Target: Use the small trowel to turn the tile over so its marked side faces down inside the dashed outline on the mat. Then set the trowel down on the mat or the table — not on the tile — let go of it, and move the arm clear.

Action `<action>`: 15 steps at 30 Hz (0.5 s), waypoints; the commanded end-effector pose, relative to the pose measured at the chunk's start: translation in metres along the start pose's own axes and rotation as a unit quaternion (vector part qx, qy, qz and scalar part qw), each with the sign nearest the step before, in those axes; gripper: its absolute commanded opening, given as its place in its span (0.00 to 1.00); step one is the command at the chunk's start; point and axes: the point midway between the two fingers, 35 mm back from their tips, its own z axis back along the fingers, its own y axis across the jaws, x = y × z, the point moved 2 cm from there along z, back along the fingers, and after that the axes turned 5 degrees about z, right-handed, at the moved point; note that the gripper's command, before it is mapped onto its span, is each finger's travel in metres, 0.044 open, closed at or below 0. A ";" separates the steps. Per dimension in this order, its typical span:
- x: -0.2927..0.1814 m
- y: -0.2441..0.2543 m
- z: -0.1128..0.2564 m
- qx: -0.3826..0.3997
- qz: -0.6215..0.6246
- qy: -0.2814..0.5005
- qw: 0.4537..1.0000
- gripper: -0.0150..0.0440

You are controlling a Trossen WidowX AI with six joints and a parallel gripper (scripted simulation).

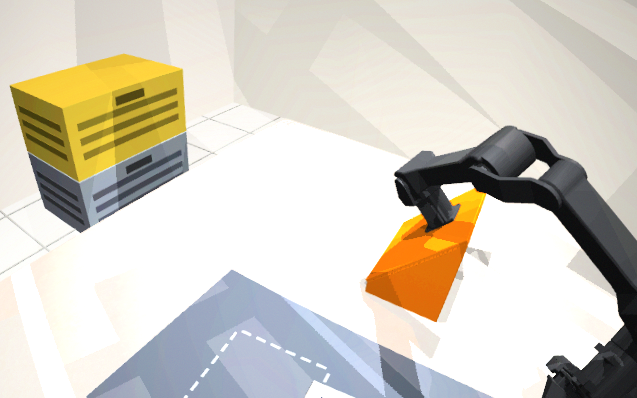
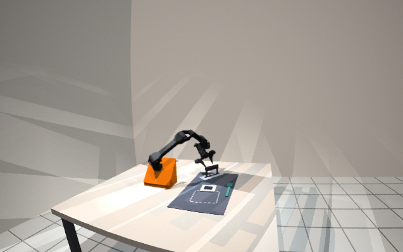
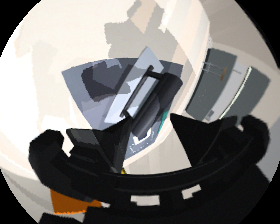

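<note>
The white tile (image 1: 324, 391) (image 2: 202, 188) lies flat on the mat (image 1: 180, 340) (image 2: 196, 209), its dark-square side up, right by the edge of the dashed outline (image 1: 327, 376). The trowel (image 2: 212, 168) (image 3: 163, 95), a pale flat blade with a black bridge handle, stands at the far end of the mat, handle up. My gripper (image 2: 209, 164) (image 3: 151, 117) is open and tilted, with its fingertips close above the trowel's handle. It holds nothing. Whether a finger touches the handle I cannot tell. In the top view the fingers are cut off at the lower right.
A teal flat-headed tool (image 2: 228, 190) lies on the mat's right side. An orange wedge-shaped block (image 1: 415, 290) (image 2: 167, 172) (image 3: 73, 201) stands on the table under the arm's base. A yellow crate (image 1: 130, 117) sits on a grey crate (image 1: 140, 185) at the back left in the top view.
</note>
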 end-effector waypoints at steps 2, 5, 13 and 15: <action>0.000 0.004 0.001 -0.022 -0.075 0.009 0.997 0.76; 0.000 0.007 0.001 -0.036 -0.124 0.013 0.991 0.76; 0.000 0.014 0.003 -0.076 -0.254 0.014 0.964 0.76; 0.000 0.015 0.003 -0.085 -0.284 0.013 0.955 0.76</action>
